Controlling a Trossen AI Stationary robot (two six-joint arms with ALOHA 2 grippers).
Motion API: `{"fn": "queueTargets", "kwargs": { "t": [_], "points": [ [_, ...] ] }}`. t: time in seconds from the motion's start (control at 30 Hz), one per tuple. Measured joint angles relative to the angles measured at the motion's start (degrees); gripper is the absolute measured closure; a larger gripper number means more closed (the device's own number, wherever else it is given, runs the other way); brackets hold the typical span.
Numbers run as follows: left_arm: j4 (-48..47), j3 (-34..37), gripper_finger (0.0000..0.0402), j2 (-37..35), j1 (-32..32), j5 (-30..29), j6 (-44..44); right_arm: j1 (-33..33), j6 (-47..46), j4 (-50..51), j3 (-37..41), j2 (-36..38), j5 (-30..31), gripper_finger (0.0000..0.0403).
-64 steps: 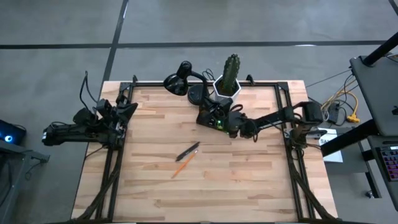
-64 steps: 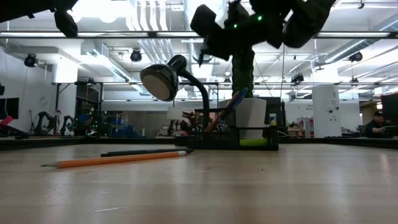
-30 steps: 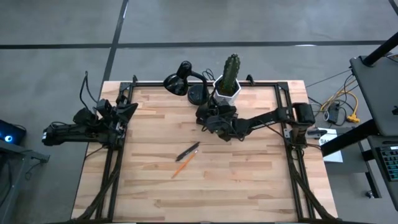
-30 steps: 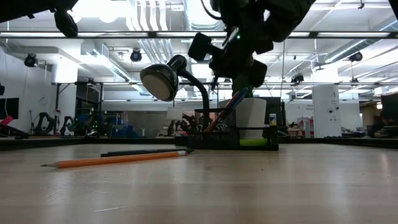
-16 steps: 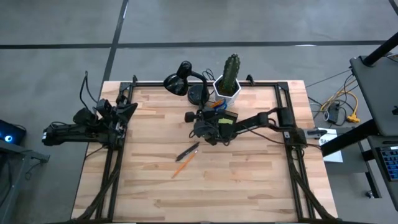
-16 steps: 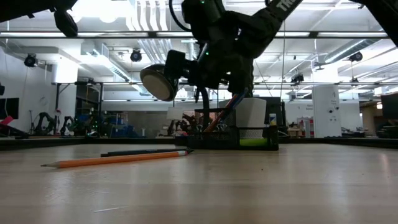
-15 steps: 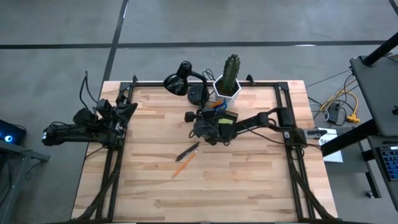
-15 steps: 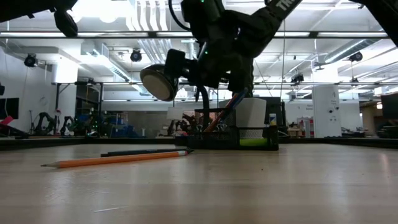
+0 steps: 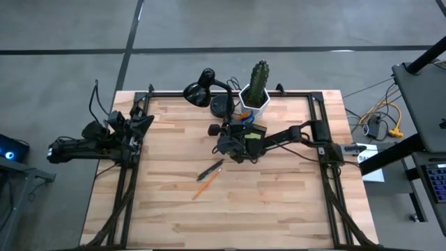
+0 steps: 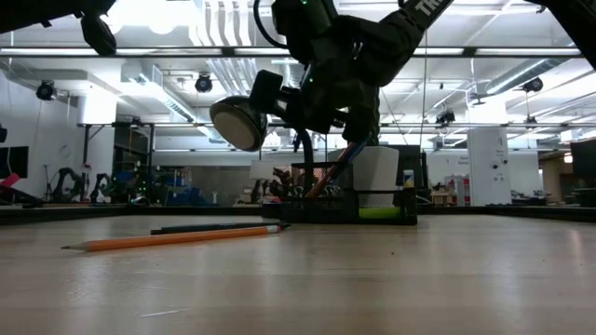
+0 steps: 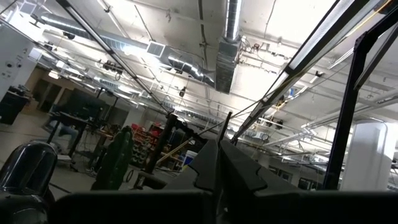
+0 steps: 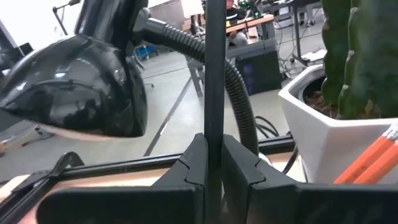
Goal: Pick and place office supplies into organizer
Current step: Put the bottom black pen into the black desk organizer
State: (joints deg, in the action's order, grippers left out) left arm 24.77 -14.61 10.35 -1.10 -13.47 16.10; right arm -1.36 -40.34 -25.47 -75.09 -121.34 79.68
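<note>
Near the far edge of the butcher-block worktop (image 9: pixel 279 202), the small dark mesh organizer (image 9: pixel 245 130) is seen, just in front of the white hexagonal pot (image 9: pixel 255 98) with its ribbed green cactus (image 9: pixel 259 77). Orange pencils (image 10: pixel 328 177) are propped slanting inside it, and a lime-green pad (image 10: pixel 375 213) shows low in one compartment. Much of the organizer is covered from above by the right gripper (image 9: pixel 224 143), whose matte black fingers (image 12: pixel 193 165) are pressed together on a thin dark stick. A glossy black gooseneck lamp (image 9: pixel 200 90) stands beside the pot. Toward the worktop's centre, an orange pencil (image 9: pixel 203 185) and a dark pen (image 9: pixel 210 169) lie touching. At the left edge the left gripper (image 9: pixel 143 120) is parked, its fingers (image 11: pixel 239 168) closed together. Other supplies cannot be made out.
</note>
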Motion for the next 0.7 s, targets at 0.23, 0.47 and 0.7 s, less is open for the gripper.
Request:
{"fn": "queueTargets", "kwargs": {
  "t": [0.23,0.47,0.7],
  "points": [
    [0.0,0.0,0.0402,0.0,0.0,0.0,0.0,0.3,-5.6,0.8,0.1,0.0,0.0,0.039],
    [0.0,0.0,0.0402,0.0,0.0,0.0,0.0,0.4,-2.8,1.7,0.1,0.1,0.2,0.039],
    [0.0,0.0,0.0402,0.0,0.0,0.0,0.0,0.5,-1.6,6.4,0.1,0.1,1.5,0.039]
  ]
}}
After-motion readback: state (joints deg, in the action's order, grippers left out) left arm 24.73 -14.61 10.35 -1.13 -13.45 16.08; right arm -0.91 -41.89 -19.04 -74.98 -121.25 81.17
